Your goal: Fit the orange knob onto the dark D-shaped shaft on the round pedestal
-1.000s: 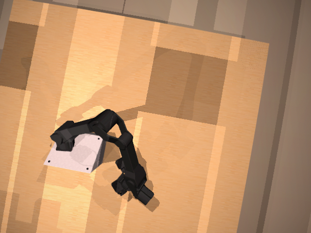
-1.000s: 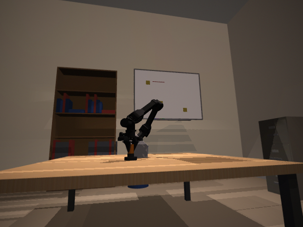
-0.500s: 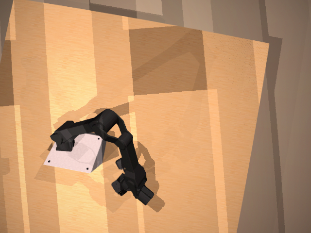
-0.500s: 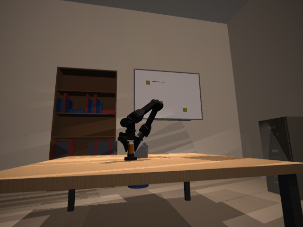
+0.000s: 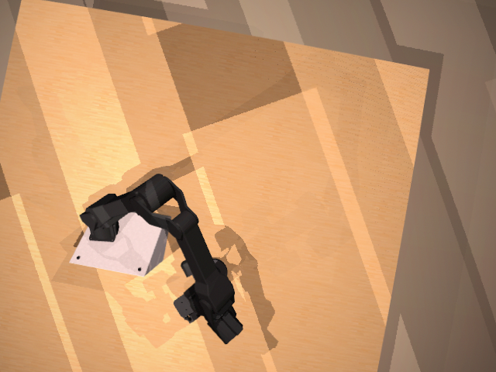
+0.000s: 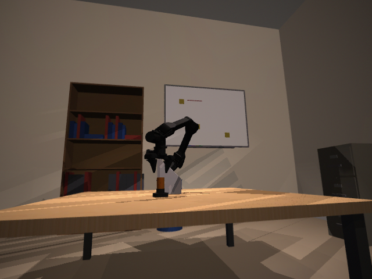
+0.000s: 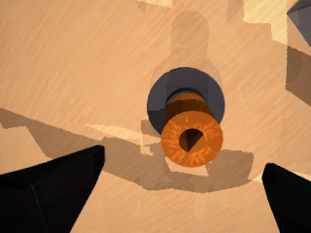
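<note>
The orange knob (image 6: 160, 182) (image 7: 192, 159) stands upright on the round dark pedestal (image 6: 160, 195) (image 7: 157, 99). In the exterior view a narrower dark section shows between the knob and the wide base disc. The wrist view shows a D-shaped hole in the knob's top, dark inside; the shaft cannot be made out there, and neither can any gap under the knob. My gripper (image 6: 160, 172) (image 7: 186, 163) is wide open and empty, its fingertips just above the knob and on either side of it. In the top view the arm hides the knob and pedestal.
The arm is mounted on a pale sloped block (image 5: 120, 249) (image 6: 174, 183), which stands behind the pedestal in the exterior view. A corner of it shows at the wrist view's upper right. Bands of light and shadow cross the wooden table (image 5: 320, 200) (image 6: 240, 204).
</note>
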`<state>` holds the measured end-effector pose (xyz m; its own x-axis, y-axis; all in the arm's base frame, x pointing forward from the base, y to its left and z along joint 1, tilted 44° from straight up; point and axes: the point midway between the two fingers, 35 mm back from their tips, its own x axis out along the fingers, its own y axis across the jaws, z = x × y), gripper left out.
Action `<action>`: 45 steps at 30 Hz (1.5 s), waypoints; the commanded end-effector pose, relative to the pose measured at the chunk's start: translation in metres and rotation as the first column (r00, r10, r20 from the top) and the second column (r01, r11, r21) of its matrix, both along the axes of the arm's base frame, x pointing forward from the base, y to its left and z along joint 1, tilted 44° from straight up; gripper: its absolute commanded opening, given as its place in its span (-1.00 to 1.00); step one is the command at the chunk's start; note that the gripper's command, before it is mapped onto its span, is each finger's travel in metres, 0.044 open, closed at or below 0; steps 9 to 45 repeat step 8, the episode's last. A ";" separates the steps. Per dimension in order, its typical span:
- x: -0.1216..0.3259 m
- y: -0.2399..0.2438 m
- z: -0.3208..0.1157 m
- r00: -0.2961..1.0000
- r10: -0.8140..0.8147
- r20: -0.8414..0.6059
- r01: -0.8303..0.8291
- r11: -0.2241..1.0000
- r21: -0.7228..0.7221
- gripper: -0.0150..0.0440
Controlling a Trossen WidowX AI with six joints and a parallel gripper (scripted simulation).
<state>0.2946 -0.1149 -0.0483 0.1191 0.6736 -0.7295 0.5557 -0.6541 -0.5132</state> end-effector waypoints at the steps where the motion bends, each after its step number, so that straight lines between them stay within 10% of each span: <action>1: -0.006 -0.013 0.018 1.000 0.010 -0.002 -0.010 1.000 -0.002 1.00; 45: -0.001 -0.016 0.016 1.000 0.010 -0.002 -0.010 1.000 -0.002 1.00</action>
